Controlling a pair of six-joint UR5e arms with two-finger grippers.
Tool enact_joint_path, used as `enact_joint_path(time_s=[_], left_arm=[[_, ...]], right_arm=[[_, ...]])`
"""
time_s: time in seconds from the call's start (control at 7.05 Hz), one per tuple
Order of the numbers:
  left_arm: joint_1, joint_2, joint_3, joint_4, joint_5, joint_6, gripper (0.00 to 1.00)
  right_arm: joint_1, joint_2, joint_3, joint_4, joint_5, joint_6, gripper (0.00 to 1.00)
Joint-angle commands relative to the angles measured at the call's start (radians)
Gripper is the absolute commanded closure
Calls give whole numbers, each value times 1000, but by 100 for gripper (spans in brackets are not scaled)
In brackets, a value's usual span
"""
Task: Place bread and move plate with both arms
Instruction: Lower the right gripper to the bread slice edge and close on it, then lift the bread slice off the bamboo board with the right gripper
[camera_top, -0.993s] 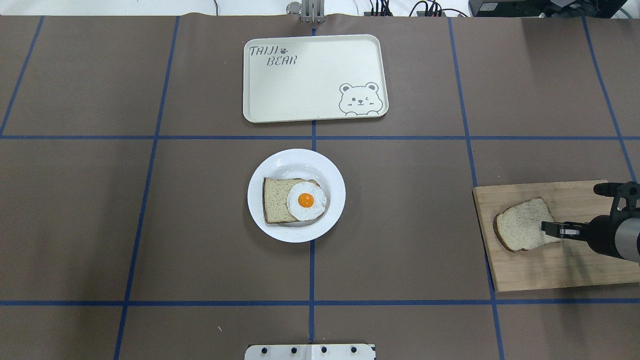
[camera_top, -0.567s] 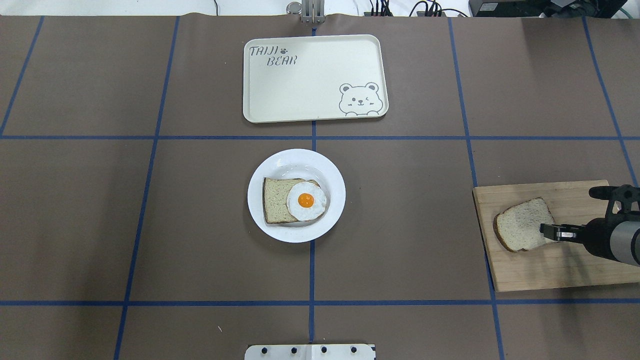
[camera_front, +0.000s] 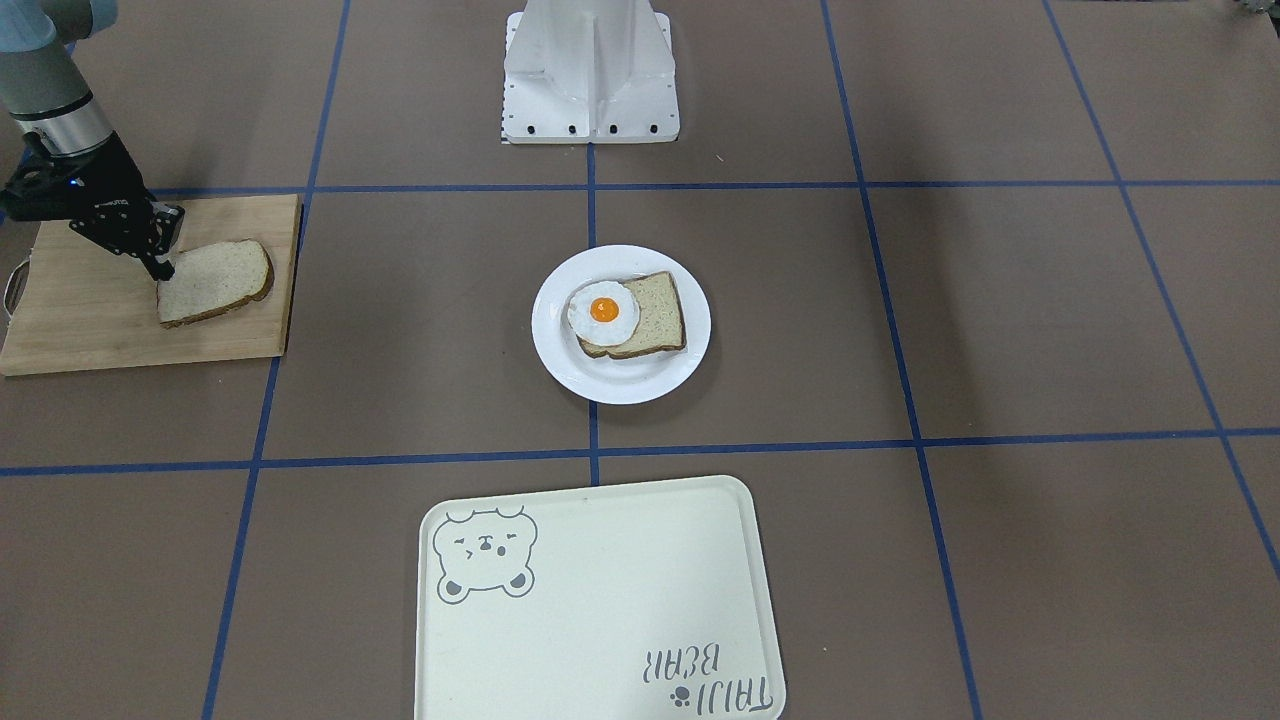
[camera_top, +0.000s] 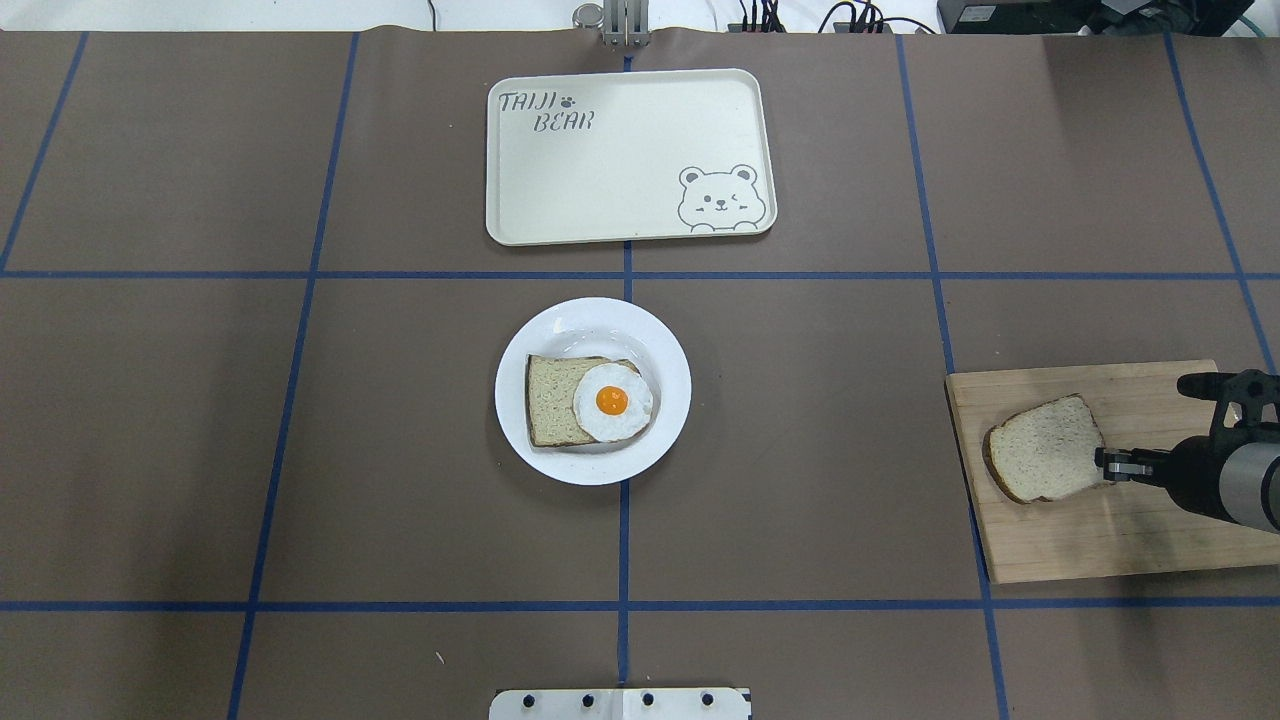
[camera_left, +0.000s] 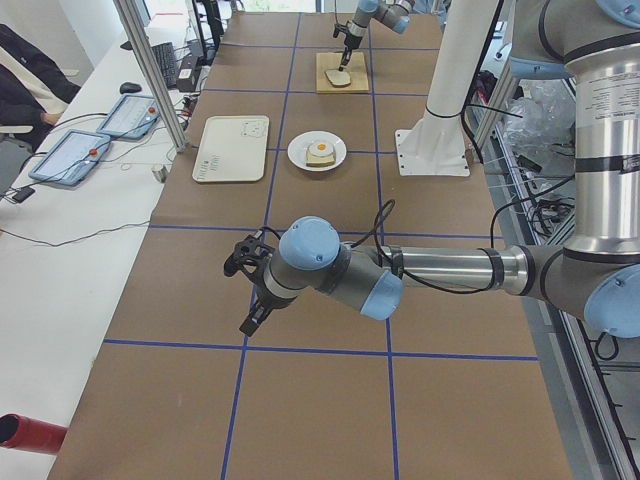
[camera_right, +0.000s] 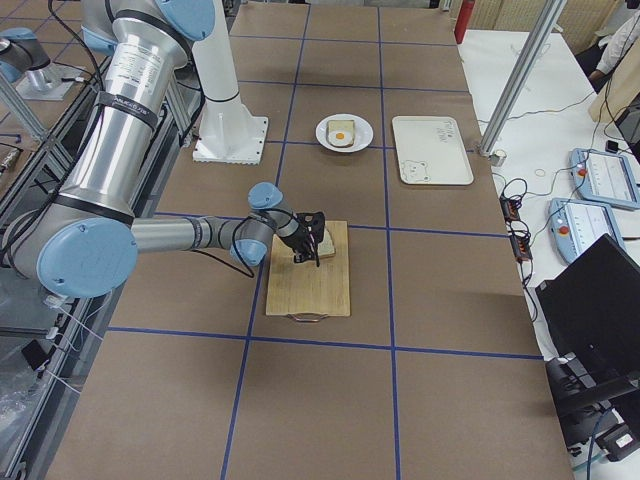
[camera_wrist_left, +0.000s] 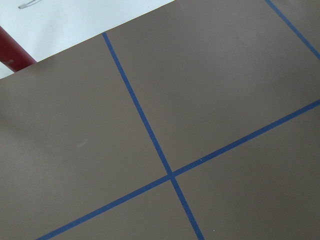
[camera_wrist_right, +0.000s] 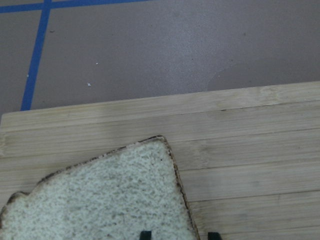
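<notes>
The bread lies flat on a wooden cutting board at the table's right side; it also shows in the front view and the right wrist view. My right gripper is low at the bread's right edge, nearly shut, its fingertips straddling the crust corner. The white plate sits at the table's centre and holds a squarer slice with a fried egg on it. My left gripper shows only in the exterior left view, far from these things; I cannot tell if it is open or shut.
A cream tray with a bear drawing lies beyond the plate at the table's far edge. The robot's base plate is at the near edge. Blue tape lines cross the brown table cover. The left wrist view shows mostly the cover and tape.
My right gripper has nearly closed at the bread's right edge. The bread looks nudged a touch to the left. The plate has not moved.
</notes>
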Motion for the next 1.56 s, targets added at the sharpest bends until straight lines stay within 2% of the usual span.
enact_joint_path(time_s=[0.0,0.43,1.13,1.42], left_arm=[[0,0,0,0,0,-2,2],[0,0,0,0,0,-2,2],[0,0,-2,0,0,-3,2],[0,2,0,0,0,-3,2]], right_arm=[[14,-1,18,1,27,0,100],[98,2,19,13,139,-2,100],[385,81,27,17,502,-63,100],[472,132,27,20,610,-61,100]])
